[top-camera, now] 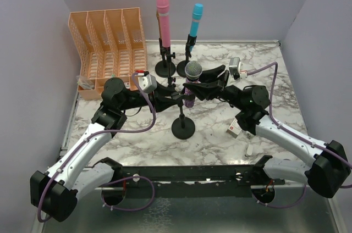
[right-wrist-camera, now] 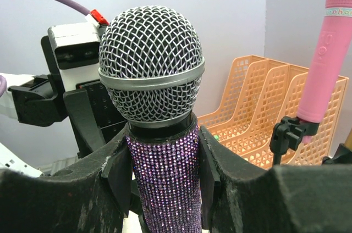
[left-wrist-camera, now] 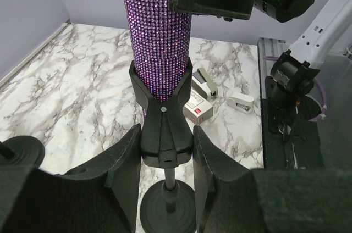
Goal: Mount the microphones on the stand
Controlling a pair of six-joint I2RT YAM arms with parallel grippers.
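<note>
The glittery purple microphone [top-camera: 192,71] with a silver mesh head stands upright in the clip [left-wrist-camera: 165,134] of the black centre stand [top-camera: 183,128]. My right gripper [right-wrist-camera: 165,161] is shut on its purple body just below the head. My left gripper [left-wrist-camera: 165,153] is shut on the stand's clip, one finger on each side. In the top view both grippers meet at the stand, the left gripper [top-camera: 175,94] from the left and the right gripper [top-camera: 193,86] from the right. The pink microphone [top-camera: 163,17] and the cyan microphone [top-camera: 195,21] stand in stands at the back. The gold microphone is partly in view behind the pink one.
An orange file rack [top-camera: 110,46] stands at the back left. A small white-and-red box [top-camera: 235,129] lies by my right arm; it also shows in the left wrist view [left-wrist-camera: 198,113], with a stapler [left-wrist-camera: 204,82] and a small white item [left-wrist-camera: 241,102] nearby.
</note>
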